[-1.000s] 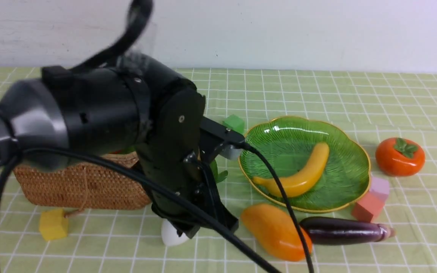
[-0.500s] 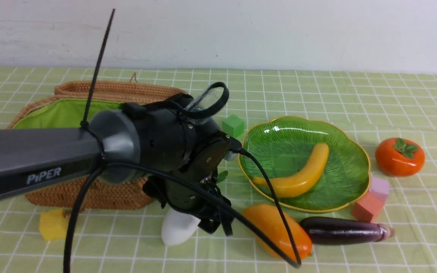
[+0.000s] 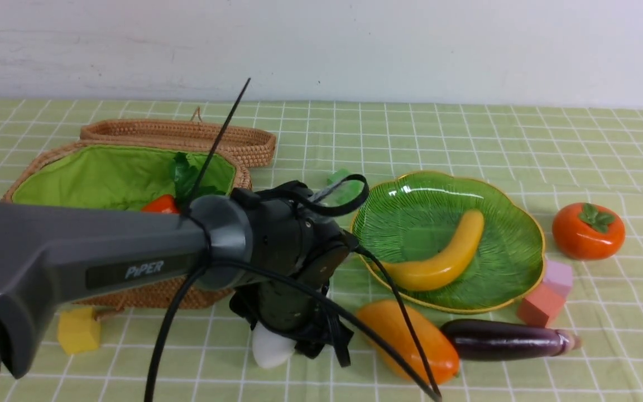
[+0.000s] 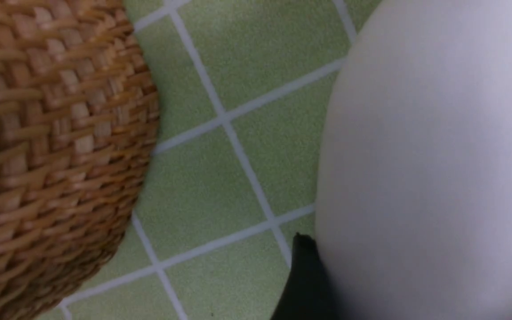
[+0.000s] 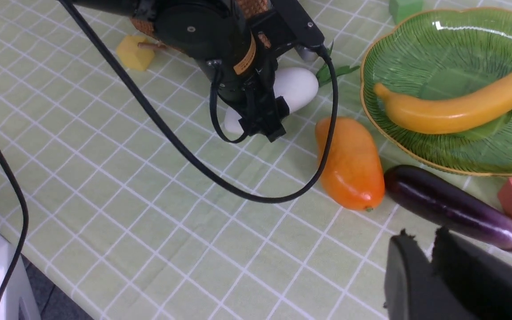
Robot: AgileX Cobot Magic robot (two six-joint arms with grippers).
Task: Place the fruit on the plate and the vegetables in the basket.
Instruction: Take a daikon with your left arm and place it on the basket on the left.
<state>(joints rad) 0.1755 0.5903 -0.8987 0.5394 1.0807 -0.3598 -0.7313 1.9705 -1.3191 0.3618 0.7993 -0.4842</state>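
Note:
The white radish (image 3: 271, 349) lies on the cloth in front of the basket (image 3: 148, 290). My left gripper (image 3: 307, 346) reaches down over it with its jaws astride it, and one finger (image 4: 302, 266) presses on the radish's (image 4: 416, 155) side. The carrot (image 3: 159, 204) sits inside the basket. The banana (image 3: 444, 257) lies on the green plate (image 3: 427, 212). In front of the plate lie the mango (image 3: 405, 340) and the eggplant (image 3: 505, 339). The persimmon (image 3: 588, 230) stands right of the plate. My right gripper (image 5: 420, 238) hovers shut and empty near the eggplant (image 5: 451, 209).
The basket's lid (image 3: 187, 137) lies behind it. A yellow cube (image 3: 78, 330) sits at the basket's front left, a red cube (image 3: 542, 304) and a pink cube (image 3: 558, 276) at the plate's right front, and a green cube (image 3: 344, 187) behind the left arm's cable.
The left arm has swung down and forward, uncovering the basket. Its jaws have spread and settled round the radish, which has shifted slightly to the right.

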